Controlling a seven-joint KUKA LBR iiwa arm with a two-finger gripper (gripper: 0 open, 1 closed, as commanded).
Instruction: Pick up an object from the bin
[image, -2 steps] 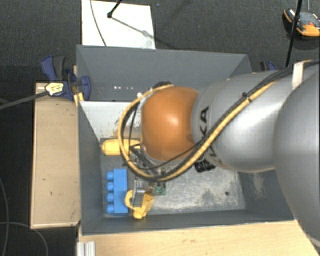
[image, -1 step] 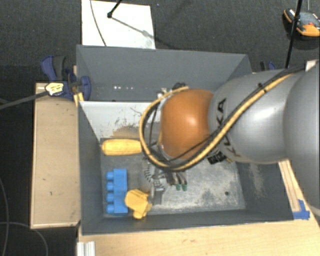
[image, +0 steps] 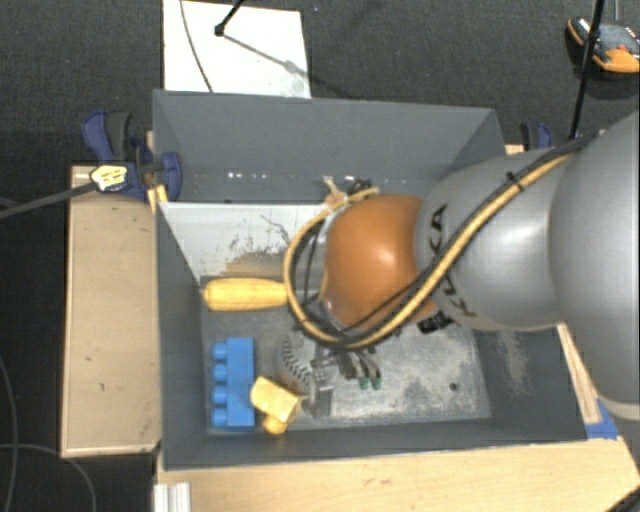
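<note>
- Three loose things lie on the left of the bin (image: 300, 135): a long yellow cob-like piece (image: 245, 294), a blue toy brick (image: 232, 383), and a small yellow chunk (image: 272, 402).
- The arm (image: 545, 245) reaches in from the right, its orange cover (image: 368, 260) above the bin's middle.
- The gripper (image: 322, 392) is low near the front wall, just beside the yellow chunk, which sits against the brick's right side.
- Whether the gripper is released or clenched cannot be told; nothing is seen in its grasp.
</note>
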